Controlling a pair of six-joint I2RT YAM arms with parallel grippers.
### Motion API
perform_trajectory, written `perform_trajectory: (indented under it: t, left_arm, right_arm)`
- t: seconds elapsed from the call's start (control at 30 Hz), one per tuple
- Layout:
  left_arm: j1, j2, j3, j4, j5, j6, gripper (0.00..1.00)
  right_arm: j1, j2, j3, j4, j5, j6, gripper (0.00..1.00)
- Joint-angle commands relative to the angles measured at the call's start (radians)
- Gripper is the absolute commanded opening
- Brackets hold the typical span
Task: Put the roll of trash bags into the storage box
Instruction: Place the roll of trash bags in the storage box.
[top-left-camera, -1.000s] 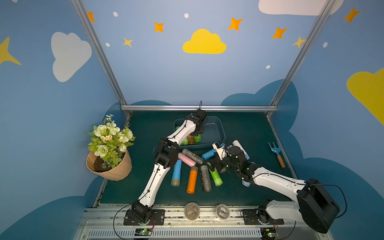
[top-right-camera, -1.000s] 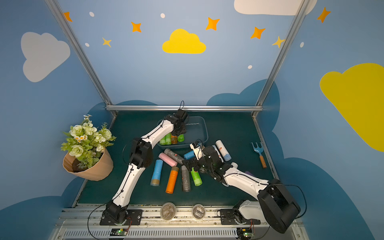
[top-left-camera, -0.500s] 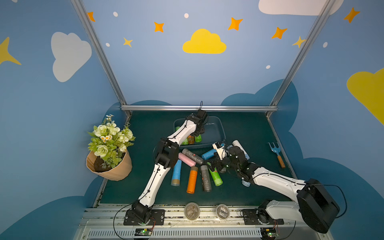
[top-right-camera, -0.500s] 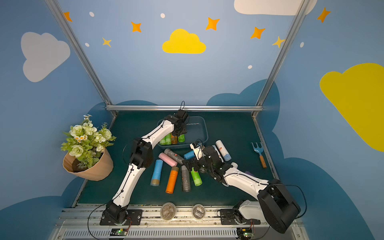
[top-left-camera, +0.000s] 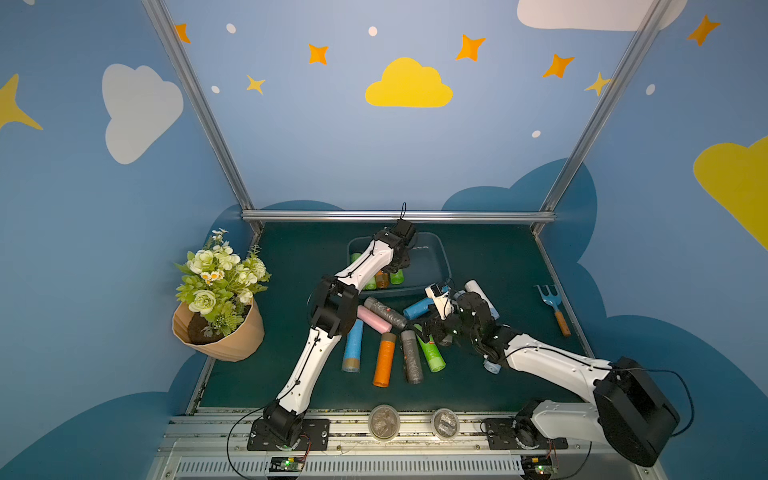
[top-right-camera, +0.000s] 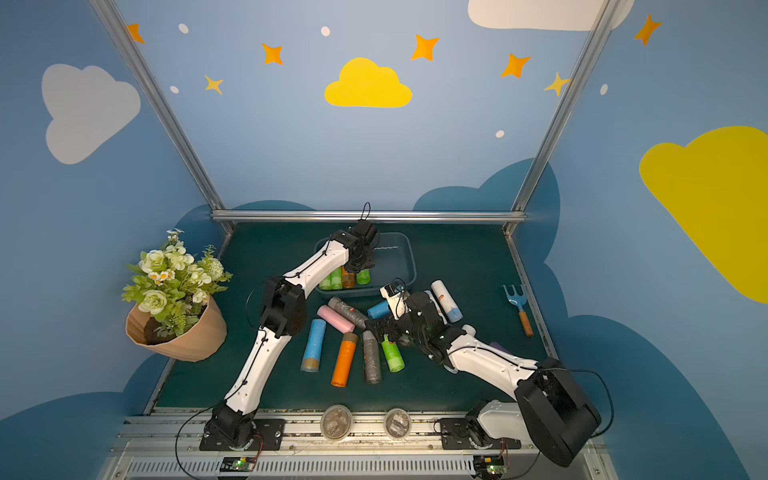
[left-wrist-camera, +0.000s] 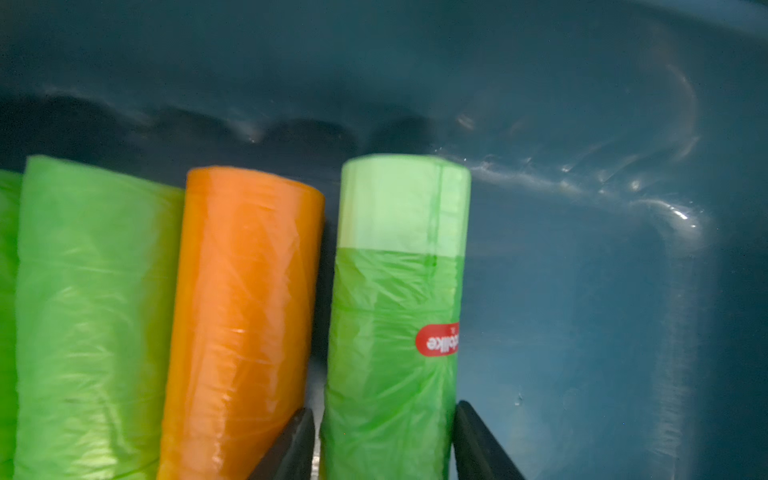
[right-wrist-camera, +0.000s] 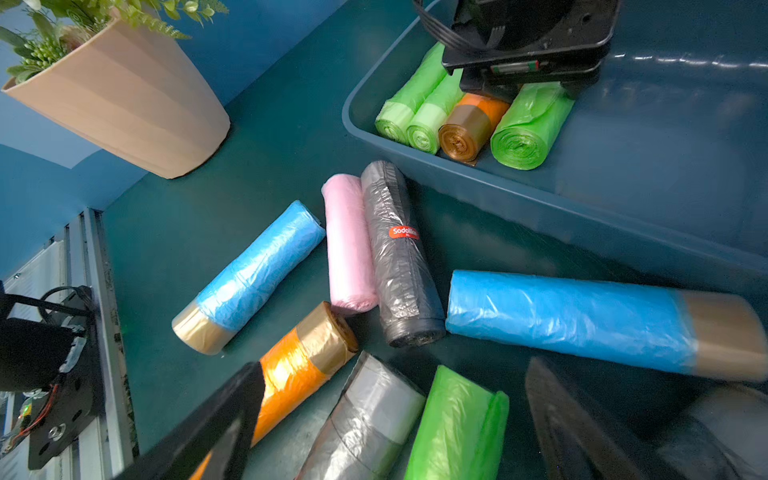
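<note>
**Placement step: left arm**

1. At the far left stands a tan faceted plastic flower pot (top-left-camera: 220, 332) with artificial blooms. It is well clear of the work.
2. The shallow blue-grey plastic storage box (top-left-camera: 444, 259) has glossy walls and rounded corners. Two lime-green film rolls (left-wrist-camera: 95, 311) and a translucent orange film roll (left-wrist-camera: 241, 311) lie in it side by side.
3. The task's roll is the green crinkled-film roll with a red oval label (left-wrist-camera: 395, 311). It lies on the box floor just beside the orange roll.
4. The left gripper (left-wrist-camera: 384, 449) straddles this roll with one black finger close on each side. Whether the fingers press on the roll or stand just clear of it cannot be told.
5. Recommended: spread the fingers fully, then lift straight up. The thin film probably snags easily, and a sideways pull could shove the orange roll.

**Pending stock: right arm**

6. Cylindrical rolls lie scattered on the dark green mat (top-left-camera: 291, 257) in front of the box. Among them are a blue roll with a tan band (top-left-camera: 352, 345), a pink roll (top-left-camera: 372, 318) and a dark grey roll (top-left-camera: 384, 309).
7. The right gripper (right-wrist-camera: 395, 374) hovers above the loose rolls with its fingers wide apart and holds nothing.
8. At the far right lies a small blue garden fork with a wooden handle (top-left-camera: 552, 303).
</note>
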Motion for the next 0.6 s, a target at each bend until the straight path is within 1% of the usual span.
perform_trajectory:
  t: [0.0, 0.3, 0.57]
  left_arm:
    - [-0.006, -0.030, 0.008, -0.037, -0.030, 0.018, 0.55]
    - [-0.010, -0.050, 0.000, -0.050, -0.047, 0.036, 0.55]
    - [-0.015, -0.094, -0.053, -0.017, -0.038, 0.051, 0.56]
  right_arm:
    - [-0.006, 0.004, 0.011, 0.005, -0.002, -0.013, 0.96]
    - [-0.009, 0.002, 0.011, 0.006, -0.003, -0.013, 0.96]
    - [-0.012, 0.001, 0.010, 0.005, -0.002, -0.013, 0.96]
